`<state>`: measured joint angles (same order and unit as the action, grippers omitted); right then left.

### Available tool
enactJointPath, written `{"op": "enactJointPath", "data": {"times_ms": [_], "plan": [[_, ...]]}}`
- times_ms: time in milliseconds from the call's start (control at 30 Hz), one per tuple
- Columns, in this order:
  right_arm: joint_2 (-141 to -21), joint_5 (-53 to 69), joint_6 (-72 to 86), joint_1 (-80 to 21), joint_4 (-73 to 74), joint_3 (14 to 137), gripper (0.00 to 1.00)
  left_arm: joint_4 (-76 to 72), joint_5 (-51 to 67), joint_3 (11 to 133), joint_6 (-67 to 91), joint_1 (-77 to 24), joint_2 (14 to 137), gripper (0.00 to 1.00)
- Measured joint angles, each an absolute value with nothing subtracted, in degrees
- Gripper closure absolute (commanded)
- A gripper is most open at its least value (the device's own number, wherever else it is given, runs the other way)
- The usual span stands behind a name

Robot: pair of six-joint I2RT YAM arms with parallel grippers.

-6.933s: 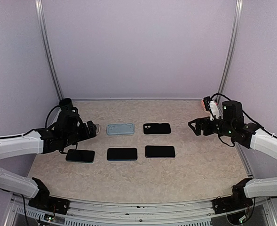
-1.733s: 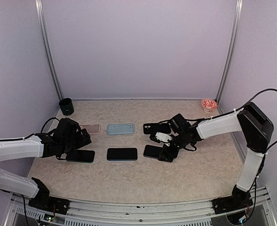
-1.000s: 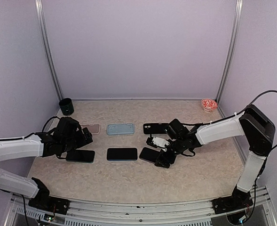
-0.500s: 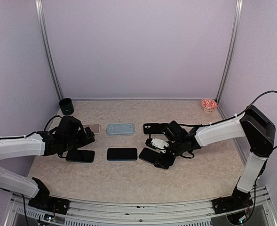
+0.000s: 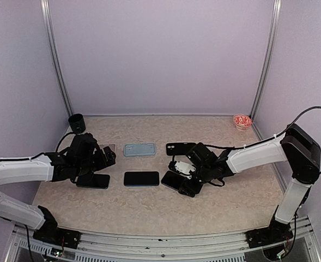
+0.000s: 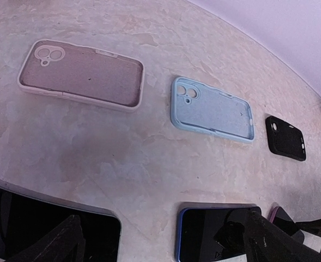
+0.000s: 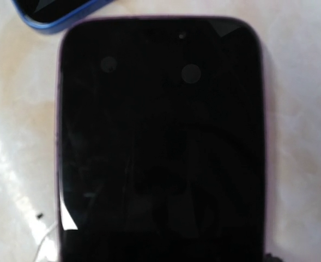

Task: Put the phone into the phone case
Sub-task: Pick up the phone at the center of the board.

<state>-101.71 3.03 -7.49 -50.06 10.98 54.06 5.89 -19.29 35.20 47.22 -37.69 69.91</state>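
Straddling the phone (image 5: 169, 180), now shifted leftward, right gripper (image 5: 186, 177) has unclear hold; left gripper (image 6: 165, 240) gapes wide.

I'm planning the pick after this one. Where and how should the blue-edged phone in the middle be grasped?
The blue-edged phone lies flat, screen up, so probably come straight down and pinch its two long edges near mid-length, across its short width. Its right end sits close to the purple-edged phone, leaving little room there.
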Motion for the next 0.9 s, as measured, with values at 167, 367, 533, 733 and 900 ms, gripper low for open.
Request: {"op": "enactJointPath", "data": {"times_ms": [167, 367, 533, 733, 900], "plan": [[-99.90, 0.16, -7.42, -50.74, 10.83, 52.36, 0.39, 3.84, -17.21, 35.73, 45.74, -39.59, 71.44, 0.01], [-98.13, -2.81, -7.66, -50.89, 10.83, 50.76, 0.38, 0.08, -13.50, 37.08, 43.31, -41.01, 73.71, 0.01], [-96.57, -4.89, -8.29, -51.81, 10.44, 49.21, 0.38, -3.60, -8.47, 37.95, 41.19, -41.69, 76.42, 0.01], [-93.58, -6.81, -9.78, -54.26, 7.97, 47.09, 0.38, -6.83, -3.42, 39.29, 38.61, -43.48, 78.81, 0.03], [-90.30, -7.90, -11.11, -56.07, 5.08, 45.74, 0.38, -9.34, 0.58, 41.10, 36.99, -44.73, 80.58, 0.05]]}}
